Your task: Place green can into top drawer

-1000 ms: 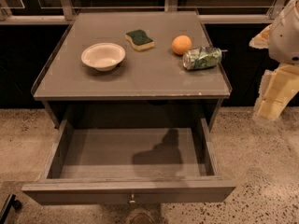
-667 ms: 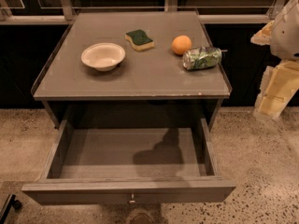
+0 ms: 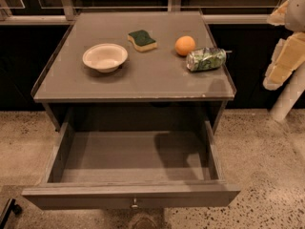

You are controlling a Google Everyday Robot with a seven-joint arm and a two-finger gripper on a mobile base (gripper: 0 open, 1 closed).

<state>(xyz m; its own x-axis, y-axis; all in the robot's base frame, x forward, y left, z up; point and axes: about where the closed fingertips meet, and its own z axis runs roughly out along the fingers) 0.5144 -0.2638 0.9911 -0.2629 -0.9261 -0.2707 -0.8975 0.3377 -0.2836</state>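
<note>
Drawer first: top drawer (image 3: 128, 194) is pulled open under the cabinet top (image 3: 143, 80). At the frame's right edge, off the cabinet, is the gripper (image 3: 286, 61); it is fully open. The green can (image 3: 206, 59) lies on its side near the top's right edge, long axis left-right, to the left of the gripper and just beside the orange (image 3: 185, 45).

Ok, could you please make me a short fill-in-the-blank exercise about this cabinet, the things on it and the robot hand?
1. The green can lies on its ____ on the cabinet top, beside the orange.
2. The top drawer stands ____, not shut.
3. The bowl sits to the ____ of the sponge in the view.
4. The hand is at the ____ edge of the view, apart from the can.

Missing words: side; open; left; right.
</note>
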